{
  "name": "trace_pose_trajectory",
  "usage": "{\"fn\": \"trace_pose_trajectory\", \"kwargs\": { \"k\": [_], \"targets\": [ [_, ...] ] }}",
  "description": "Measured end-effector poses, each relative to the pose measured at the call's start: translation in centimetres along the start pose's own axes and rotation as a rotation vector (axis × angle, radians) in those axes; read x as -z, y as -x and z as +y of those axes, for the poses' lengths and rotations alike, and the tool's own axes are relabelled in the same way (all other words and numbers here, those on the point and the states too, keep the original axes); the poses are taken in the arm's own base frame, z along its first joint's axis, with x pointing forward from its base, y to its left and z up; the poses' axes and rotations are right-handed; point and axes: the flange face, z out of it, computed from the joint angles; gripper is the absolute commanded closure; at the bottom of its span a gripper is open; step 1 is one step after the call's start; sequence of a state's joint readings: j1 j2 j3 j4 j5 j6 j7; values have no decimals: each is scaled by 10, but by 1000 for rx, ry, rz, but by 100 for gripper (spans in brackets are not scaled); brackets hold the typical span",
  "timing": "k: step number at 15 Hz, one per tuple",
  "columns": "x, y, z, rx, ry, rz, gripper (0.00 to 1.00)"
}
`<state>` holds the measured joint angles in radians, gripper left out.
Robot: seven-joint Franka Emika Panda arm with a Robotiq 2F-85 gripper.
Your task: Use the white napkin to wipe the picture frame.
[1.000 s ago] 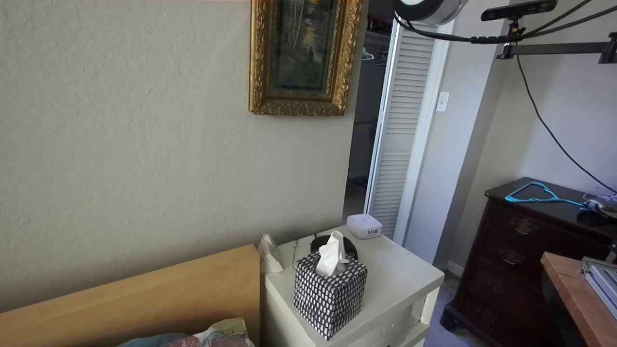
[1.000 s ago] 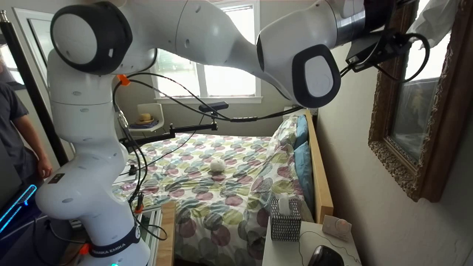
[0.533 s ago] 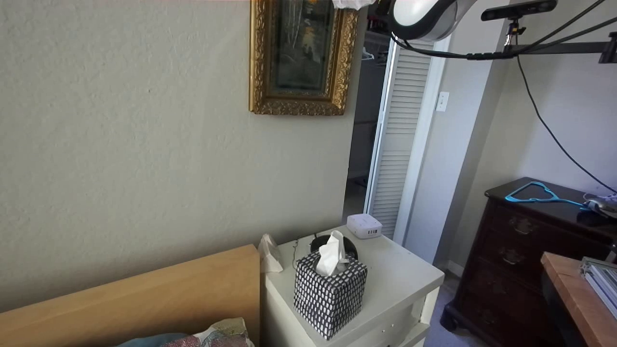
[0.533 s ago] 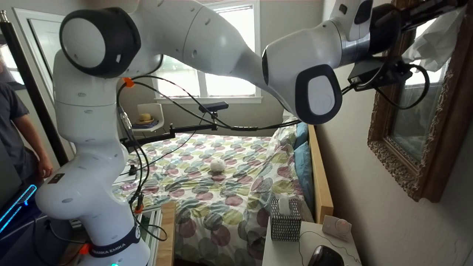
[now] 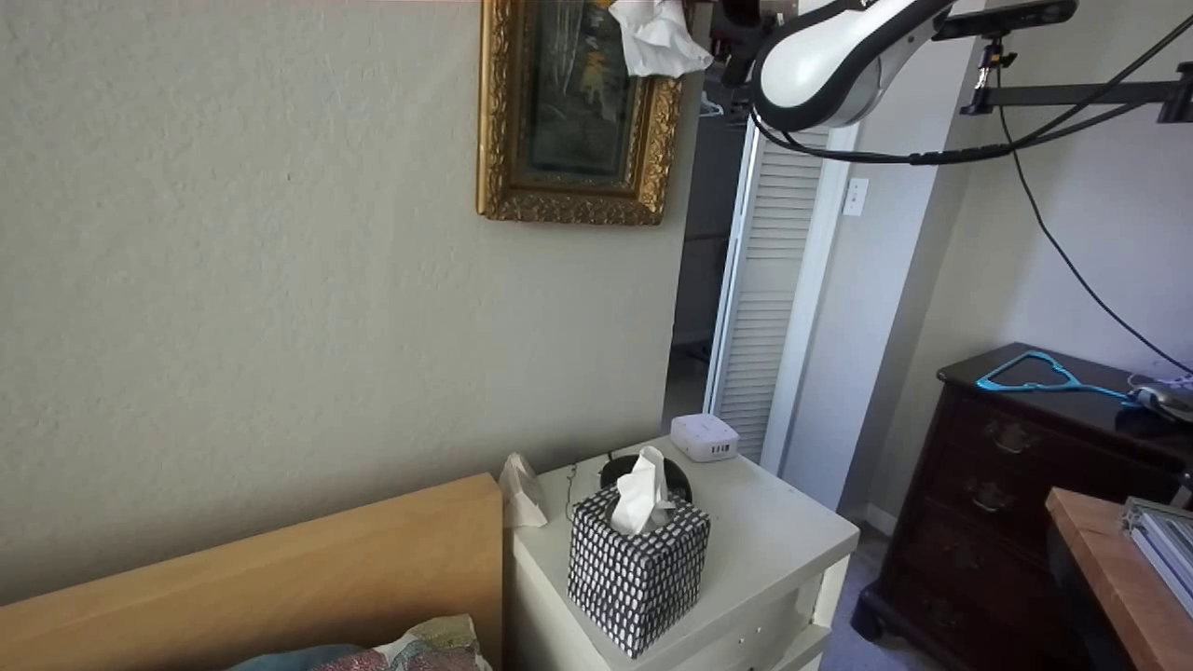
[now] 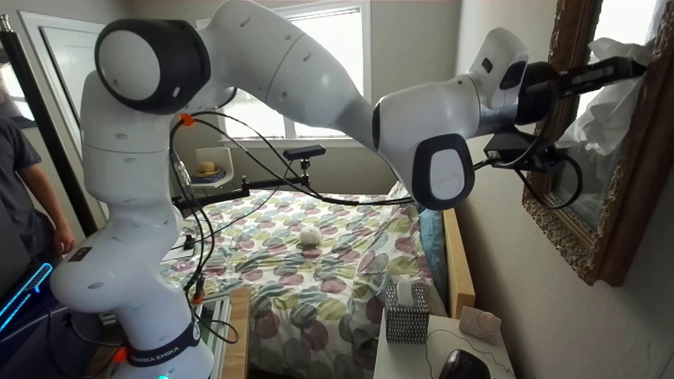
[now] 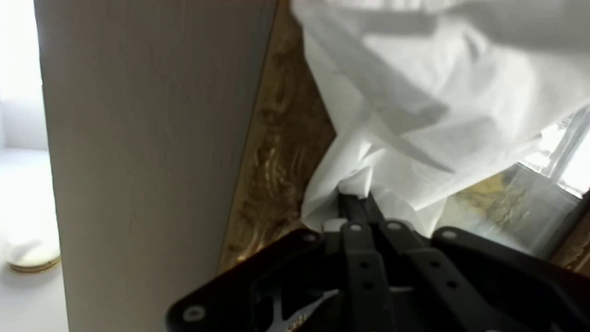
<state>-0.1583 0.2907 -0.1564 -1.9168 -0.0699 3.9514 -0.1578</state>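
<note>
The picture frame (image 5: 578,207) hangs on the wall, gold and ornate, with a dark painting behind glass. It also shows at the right in an exterior view (image 6: 561,234) and in the wrist view (image 7: 269,184). The white napkin (image 5: 657,42) hangs crumpled in front of the frame's upper right part; it also shows in an exterior view (image 6: 600,118) and in the wrist view (image 7: 428,101). My gripper (image 6: 636,68) is shut on the napkin, its tips (image 7: 357,196) hidden partly in the cloth. The tips are at or very close to the frame's side; contact is unclear.
A patterned tissue box (image 5: 638,568) with a white tissue stands on the white nightstand (image 5: 774,540) below, near a white device (image 5: 705,438). The headboard (image 5: 280,568) and bed (image 6: 316,295) are beside it. A camera on a bar (image 6: 304,152) stands behind the arm; cables hang from my wrist.
My arm has lowered with the napkin, bringing it from above the exterior view down over the frame's upper right part. The frame has shifted very slightly left in that view.
</note>
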Motion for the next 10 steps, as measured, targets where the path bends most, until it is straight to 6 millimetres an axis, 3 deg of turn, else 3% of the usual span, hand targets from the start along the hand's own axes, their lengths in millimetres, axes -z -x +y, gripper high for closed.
{"fn": "trace_pose_trajectory", "kwargs": {
  "k": [10],
  "targets": [
    [21,57,-22,-43,-41,-134,100]
  ]
}}
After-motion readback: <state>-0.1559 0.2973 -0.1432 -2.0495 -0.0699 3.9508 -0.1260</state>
